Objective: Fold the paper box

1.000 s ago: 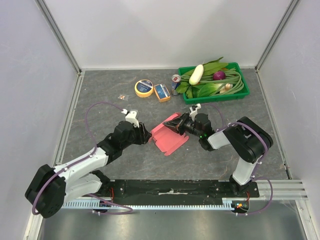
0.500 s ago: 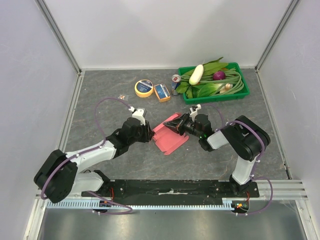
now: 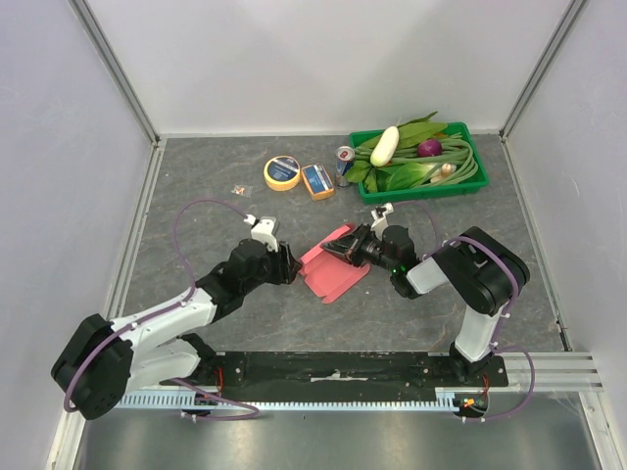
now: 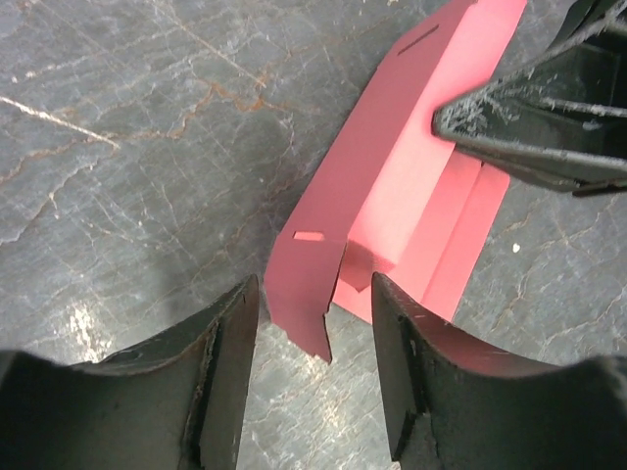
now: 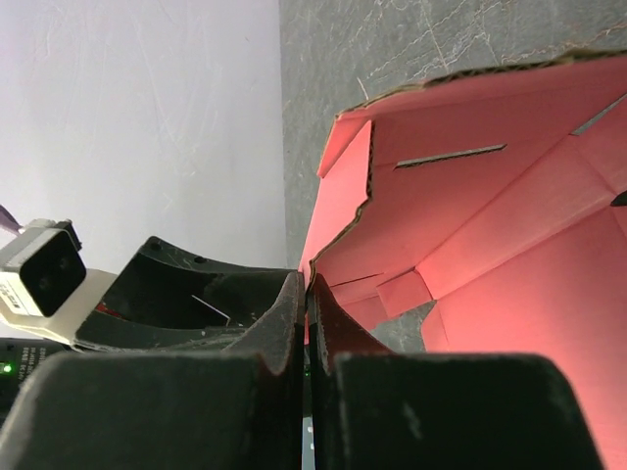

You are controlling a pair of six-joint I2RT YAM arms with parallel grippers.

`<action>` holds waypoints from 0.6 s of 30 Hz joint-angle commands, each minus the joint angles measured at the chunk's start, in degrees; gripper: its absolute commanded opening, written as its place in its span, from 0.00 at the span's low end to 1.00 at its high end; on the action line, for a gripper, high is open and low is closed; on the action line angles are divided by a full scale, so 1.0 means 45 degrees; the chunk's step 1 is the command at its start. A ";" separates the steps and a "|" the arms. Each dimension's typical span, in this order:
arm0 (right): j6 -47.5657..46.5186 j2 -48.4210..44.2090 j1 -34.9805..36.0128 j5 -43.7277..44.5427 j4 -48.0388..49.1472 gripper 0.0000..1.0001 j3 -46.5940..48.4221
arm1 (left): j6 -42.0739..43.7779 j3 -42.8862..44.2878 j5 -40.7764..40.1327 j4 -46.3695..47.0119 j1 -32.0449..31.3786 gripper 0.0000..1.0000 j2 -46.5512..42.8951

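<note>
The gray stone table (image 3: 196, 196) has the pink paper box (image 3: 331, 276) lying near its middle, partly folded. The right gripper (image 5: 306, 289) has its fingers pressed tight together on one raised flap. The left gripper (image 4: 313, 286) has its fingers apart, with a corner of the box between them.

Pink-red paper box (image 3: 331, 272), grey marbled table (image 3: 196, 186) (rust veins), grn tray (image 3: 421, 192), yel tape (image 3: 268, 174)
</note>
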 commanded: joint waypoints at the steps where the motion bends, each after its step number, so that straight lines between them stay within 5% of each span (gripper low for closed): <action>1: -0.0668 0.0125 -0.0046 0.0241 0.0261 0.00 -0.0105 | 0.0015 -0.0616 -0.0286 -0.0028 -0.0239 0.57 -0.0417; 9: -0.0277 0.0398 -0.0085 0.0222 0.0301 0.00 0.0090 | -0.2247 -0.0909 -0.1787 -0.1157 -0.0552 0.33 -0.1719; 18: -0.0179 0.0398 -0.0163 0.0163 0.0340 0.00 0.0129 | -0.4399 -0.0697 -0.4055 -0.3971 -0.0532 0.55 -0.3563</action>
